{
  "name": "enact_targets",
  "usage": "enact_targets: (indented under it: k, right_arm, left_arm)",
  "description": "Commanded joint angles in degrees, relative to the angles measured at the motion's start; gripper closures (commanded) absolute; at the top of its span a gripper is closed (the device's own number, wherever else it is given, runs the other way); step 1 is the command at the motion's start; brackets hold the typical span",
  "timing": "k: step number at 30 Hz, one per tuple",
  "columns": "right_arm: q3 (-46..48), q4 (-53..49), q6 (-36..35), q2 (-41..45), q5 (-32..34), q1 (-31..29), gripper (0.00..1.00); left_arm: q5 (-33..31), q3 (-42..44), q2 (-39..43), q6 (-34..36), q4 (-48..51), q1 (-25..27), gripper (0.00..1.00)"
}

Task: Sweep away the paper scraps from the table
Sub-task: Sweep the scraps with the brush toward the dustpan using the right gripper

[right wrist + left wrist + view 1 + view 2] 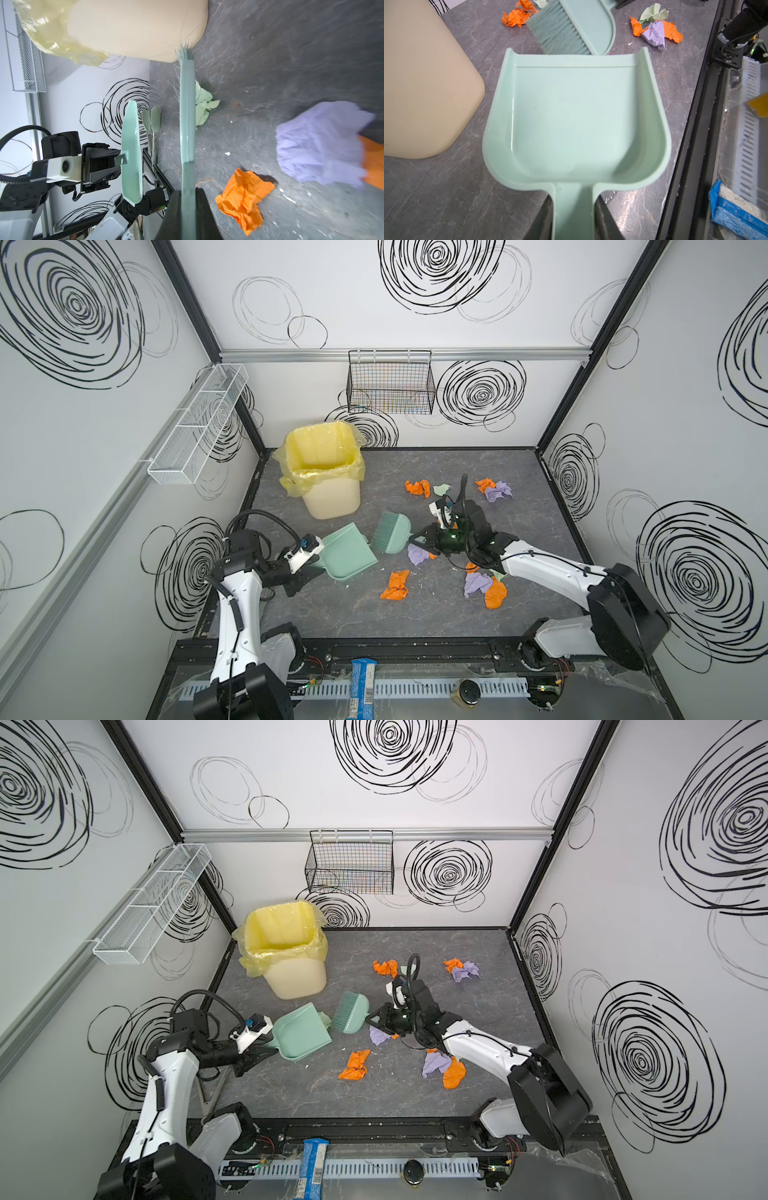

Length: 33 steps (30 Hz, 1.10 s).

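My left gripper (574, 209) is shut on the handle of the mint-green dustpan (577, 116), which is empty and is held up above the table (415, 614) left of centre. My right gripper (188, 207) is shut on the handle of the mint-green brush (187, 124). The brush (390, 533) has its bristles just beyond the lip of the dustpan (347, 551). A pale green scrap (204, 106) lies beside the brush head. Orange and lilac paper scraps lie loose: an orange one (397, 585), a lilac and orange pile (484, 587), a lilac one (417, 554) under my right gripper (419, 539), and far ones (417, 488), (494, 489).
A cream bin (328, 472) with a yellow liner stands at the back left, close behind the dustpan. A black wire basket (390, 383) hangs on the back wall and a white mesh one (195, 427) on the left wall. The black frame edge (395, 649) runs along the front.
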State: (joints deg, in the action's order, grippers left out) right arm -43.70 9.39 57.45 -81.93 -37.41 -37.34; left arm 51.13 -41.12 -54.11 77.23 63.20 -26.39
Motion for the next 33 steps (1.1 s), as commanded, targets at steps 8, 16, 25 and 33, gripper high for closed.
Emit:
enact_targets:
  k: [8, 16, 25, 33]
  right_arm:
    - [-10.42, 12.17, 4.42, -15.44, -3.43, -5.62, 1.0]
    - [-11.05, 14.42, 4.84, -24.78, -8.92, -6.65, 1.0]
    - [-6.26, -1.35, -6.48, -18.97, -8.48, -1.41, 1.0]
    - [6.32, -14.24, -15.66, -5.34, -8.26, 9.28, 1.0]
  left_arm:
    - [3.8, -2.73, -1.2, 6.3, 7.11, -2.94, 1.0]
    - [3.36, -2.16, -1.56, 6.95, 6.69, -3.06, 1.0]
    - [2.83, -0.94, -1.01, 7.2, 5.81, -3.23, 1.0]
    - [3.61, -0.27, -2.01, 7.04, 4.85, -3.18, 1.0]
